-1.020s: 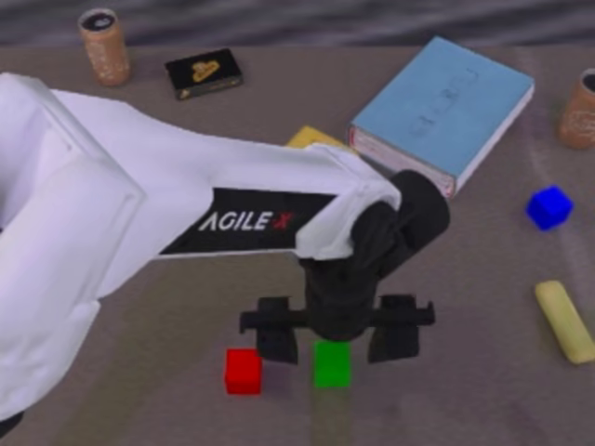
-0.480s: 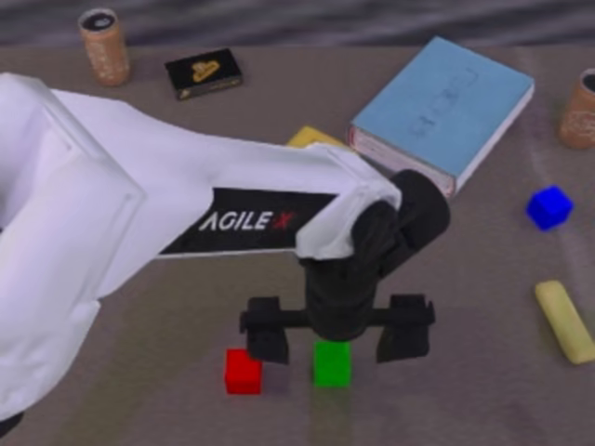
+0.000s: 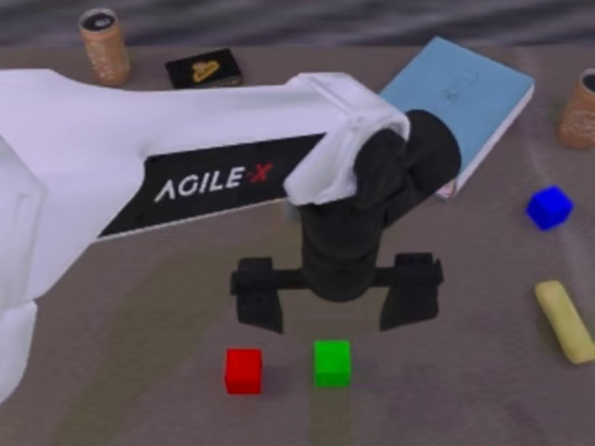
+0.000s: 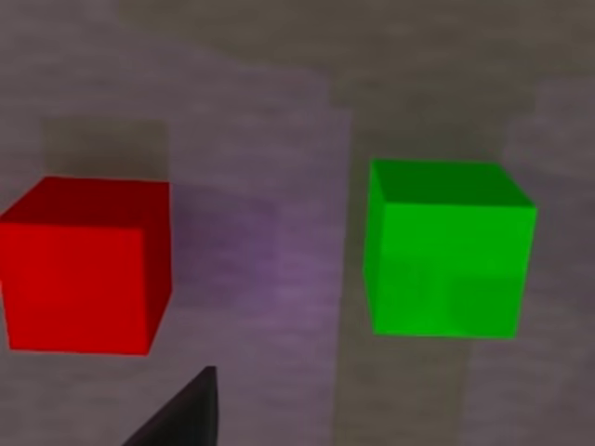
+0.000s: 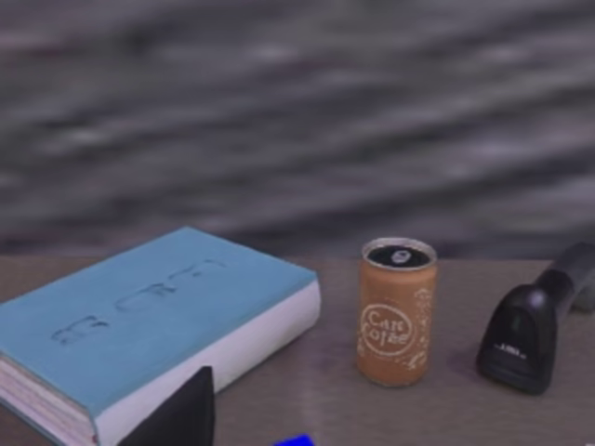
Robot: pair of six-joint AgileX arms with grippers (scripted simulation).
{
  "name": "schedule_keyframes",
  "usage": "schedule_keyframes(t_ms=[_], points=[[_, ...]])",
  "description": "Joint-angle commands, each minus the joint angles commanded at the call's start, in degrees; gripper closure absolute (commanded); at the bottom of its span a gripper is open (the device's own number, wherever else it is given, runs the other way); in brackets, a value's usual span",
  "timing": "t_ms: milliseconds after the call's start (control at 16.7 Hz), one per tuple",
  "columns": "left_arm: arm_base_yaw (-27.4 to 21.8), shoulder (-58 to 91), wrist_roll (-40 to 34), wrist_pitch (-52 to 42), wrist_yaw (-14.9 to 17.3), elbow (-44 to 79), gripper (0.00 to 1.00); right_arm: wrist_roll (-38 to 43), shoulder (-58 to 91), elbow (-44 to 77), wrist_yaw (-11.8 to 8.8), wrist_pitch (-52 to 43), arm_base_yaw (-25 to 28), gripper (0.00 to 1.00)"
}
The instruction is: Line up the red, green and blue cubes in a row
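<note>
The red cube and the green cube sit side by side near the table's front, a small gap between them; the left wrist view shows the red cube and the green cube close up. My left gripper hovers open just behind and above the green cube, holding nothing. The blue cube rests alone at the right side. My right gripper is outside the top view; its wrist view shows one dark finger and a sliver of the blue cube.
A light-blue book lies at the back right. Coffee cans stand at the back left and at the right edge. A black box, a yellow bar and a black scanner also lie on the table.
My left gripper has lifted and drawn back from the green cube with its fingers spread wider. The green cube stays where it was beside the red one.
</note>
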Motion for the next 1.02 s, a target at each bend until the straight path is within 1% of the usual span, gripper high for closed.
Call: schedule_keyframes(t_ms=[360,540,780,1020], points=[[0.0,-0.7,0.2,-0.1,0.0,-0.1,0.0,-0.1,0.6,0.6,0.0,-0.4,0.1,0.0],[2.4,-5.7,1.8,2.9,-0.3,-4.1,0.0,-1.2,5.9,5.8,-0.2,-3.9,0.4,0.0],[9.0,-19.3,6.3,10.3,-0.7,-15.8,0.0,-3.9,21.5,20.6,-0.1,-12.9,1.0,0.0],[18.3,-37.6,13.3,19.7,-0.9,-33.0,0.0,-7.7,45.8,40.6,0.1,-25.3,1.6,0.0]])
